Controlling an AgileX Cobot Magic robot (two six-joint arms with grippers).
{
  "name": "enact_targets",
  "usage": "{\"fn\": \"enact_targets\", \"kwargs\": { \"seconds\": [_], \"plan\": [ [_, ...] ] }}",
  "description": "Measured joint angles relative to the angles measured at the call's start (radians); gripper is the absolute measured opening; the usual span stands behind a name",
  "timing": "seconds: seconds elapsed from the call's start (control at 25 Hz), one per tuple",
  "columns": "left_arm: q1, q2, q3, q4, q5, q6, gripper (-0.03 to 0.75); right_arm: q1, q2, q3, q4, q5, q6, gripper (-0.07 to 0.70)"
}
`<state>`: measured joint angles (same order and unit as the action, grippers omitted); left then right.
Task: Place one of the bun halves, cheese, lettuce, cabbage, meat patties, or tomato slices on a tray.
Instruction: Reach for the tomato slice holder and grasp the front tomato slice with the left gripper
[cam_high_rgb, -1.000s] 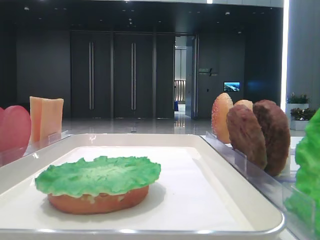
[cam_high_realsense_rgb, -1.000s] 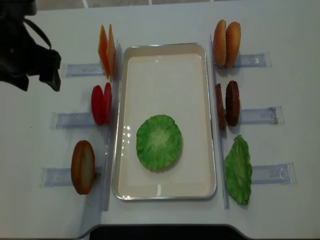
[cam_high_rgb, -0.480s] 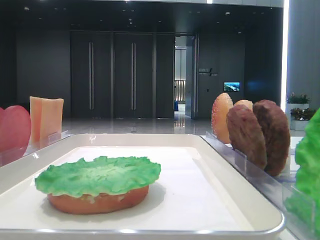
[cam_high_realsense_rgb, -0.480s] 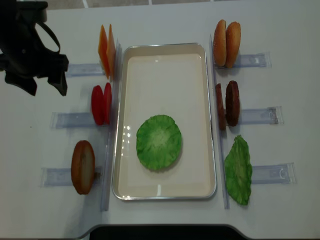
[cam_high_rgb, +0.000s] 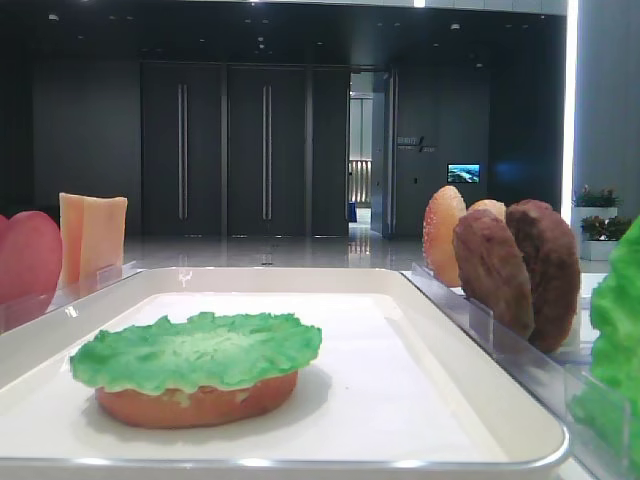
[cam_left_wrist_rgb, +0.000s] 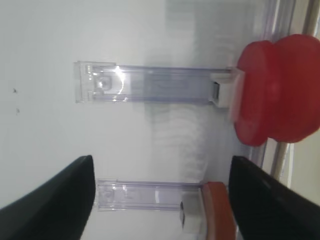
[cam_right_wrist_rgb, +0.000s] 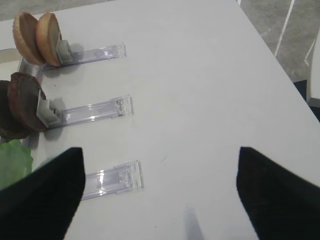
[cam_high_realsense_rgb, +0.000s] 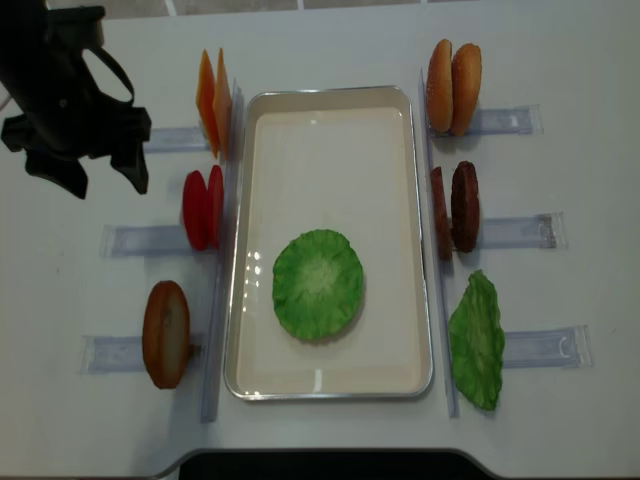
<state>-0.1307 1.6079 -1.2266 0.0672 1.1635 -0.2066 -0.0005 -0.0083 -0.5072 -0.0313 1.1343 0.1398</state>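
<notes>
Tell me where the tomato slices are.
In the overhead view the tomato slices stand left of the tray, between the cheese and a bun half.

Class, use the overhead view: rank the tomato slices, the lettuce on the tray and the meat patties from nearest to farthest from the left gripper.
1. Tomato slices: left of the tray, just right of and below the left gripper.
2. Lettuce: on the tray, toward its lower half.
3. Meat patties: right of the tray, farthest across.
</notes>
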Motion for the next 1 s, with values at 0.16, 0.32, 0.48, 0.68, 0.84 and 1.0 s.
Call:
{"fn": "enact_targets", "kwargs": {
  "seconds": [0.16, 0.32, 0.48, 0.68, 0.84, 1.0],
  "plan": [
    [-0.096, 0.0, 0.0, 0.0, -0.017, -0.061, 0.639, 0.0, 0.0, 0.0, 0.0, 0.0, 0.001, 0.585],
    [-0.186, 0.0, 0.0, 0.002, -0.052, -0.119, 0.639, 0.0, 0.0, 0.0, 0.0, 0.0, 0.001, 0.585],
    [-0.256, 0.0, 0.0, 0.037, -0.066, -0.195, 0.639, 0.0, 0.0, 0.0, 0.0, 0.0, 0.001, 0.585],
    [-0.287, 0.007, 0.0, 0.062, -0.082, -0.243, 0.639, 0.0, 0.0, 0.0, 0.0, 0.0, 0.002, 0.585],
    [-0.287, 0.036, 0.0, 0.082, -0.093, -0.246, 0.639, 0.0, 0.0, 0.0, 0.0, 0.0, 0.002, 0.585],
    [-0.287, 0.078, 0.0, 0.083, -0.128, -0.246, 0.639, 0.0, 0.0, 0.0, 0.0, 0.0, 0.002, 0.585]
  ]
}}
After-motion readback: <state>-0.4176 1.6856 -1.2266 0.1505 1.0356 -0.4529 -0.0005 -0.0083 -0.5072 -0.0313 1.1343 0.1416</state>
